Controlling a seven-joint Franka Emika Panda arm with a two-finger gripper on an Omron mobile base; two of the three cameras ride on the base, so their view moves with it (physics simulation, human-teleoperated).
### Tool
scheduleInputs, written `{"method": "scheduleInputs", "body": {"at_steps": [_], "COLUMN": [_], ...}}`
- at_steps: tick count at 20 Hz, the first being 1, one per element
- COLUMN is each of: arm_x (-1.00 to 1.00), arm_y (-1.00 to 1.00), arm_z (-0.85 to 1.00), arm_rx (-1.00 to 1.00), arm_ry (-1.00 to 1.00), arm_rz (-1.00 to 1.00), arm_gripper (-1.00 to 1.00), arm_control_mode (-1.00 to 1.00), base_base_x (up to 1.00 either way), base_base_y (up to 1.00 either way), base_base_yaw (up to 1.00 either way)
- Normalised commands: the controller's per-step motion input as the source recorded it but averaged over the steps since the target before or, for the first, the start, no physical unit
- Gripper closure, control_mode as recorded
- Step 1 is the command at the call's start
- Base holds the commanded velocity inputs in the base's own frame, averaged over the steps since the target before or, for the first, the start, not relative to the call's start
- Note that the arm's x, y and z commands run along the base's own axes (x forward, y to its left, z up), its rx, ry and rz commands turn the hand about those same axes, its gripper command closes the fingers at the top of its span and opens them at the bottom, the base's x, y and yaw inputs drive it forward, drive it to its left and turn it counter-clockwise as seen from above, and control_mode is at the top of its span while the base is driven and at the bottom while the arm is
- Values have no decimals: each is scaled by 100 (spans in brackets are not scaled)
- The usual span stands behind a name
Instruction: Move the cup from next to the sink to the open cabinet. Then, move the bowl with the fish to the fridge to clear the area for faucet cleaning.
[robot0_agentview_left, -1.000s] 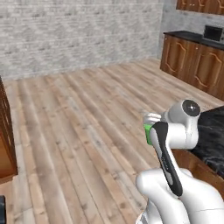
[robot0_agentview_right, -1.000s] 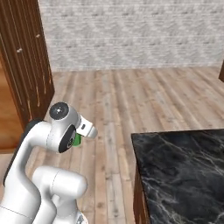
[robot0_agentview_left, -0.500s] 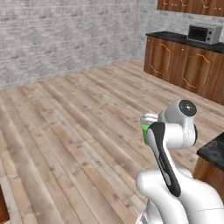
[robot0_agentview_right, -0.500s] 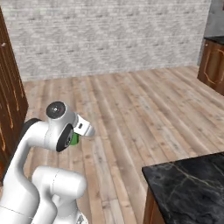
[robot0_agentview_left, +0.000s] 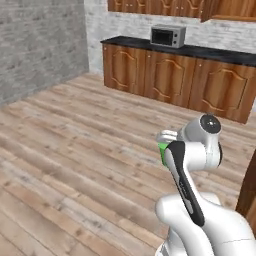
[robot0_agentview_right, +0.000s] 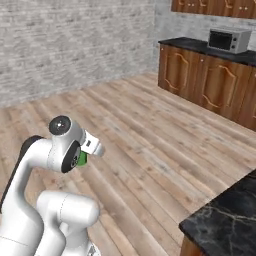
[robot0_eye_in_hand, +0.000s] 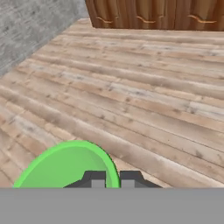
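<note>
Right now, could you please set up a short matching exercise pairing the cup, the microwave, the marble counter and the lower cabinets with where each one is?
Things:
1. green cup
2. microwave
3. black marble counter
4. lower wooden cabinets

Places:
A. along the far wall, under a black worktop
B. in the gripper, its rim between the two finger tips
C. on the black worktop by the far wall
D. at the near right corner of the right base view

Pairs: 1-B, 2-C, 3-D, 4-A

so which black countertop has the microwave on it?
The far black countertop along the back wall, carrying the grey microwave; the near black marble counter doesn't.
</note>
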Motion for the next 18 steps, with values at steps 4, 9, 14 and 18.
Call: {"method": "scheduleInputs", "body": {"at_steps": [4, 9, 14, 18], "arm_x": [0, 0, 0, 0], "arm_y": [0, 0, 0, 0], "arm_z": [0, 0, 0, 0], "arm_rx": [0, 0, 0, 0], "arm_ry": [0, 0, 0, 0], "arm_rz": [0, 0, 0, 0], "arm_gripper": [100, 100, 100, 100], "arm_control_mode": [100, 100, 100, 100], "base_base_x": [100, 100, 100, 100], "base_base_y": [68, 66, 44, 22], "base_base_yaw": [-66, -65, -63, -59]}}
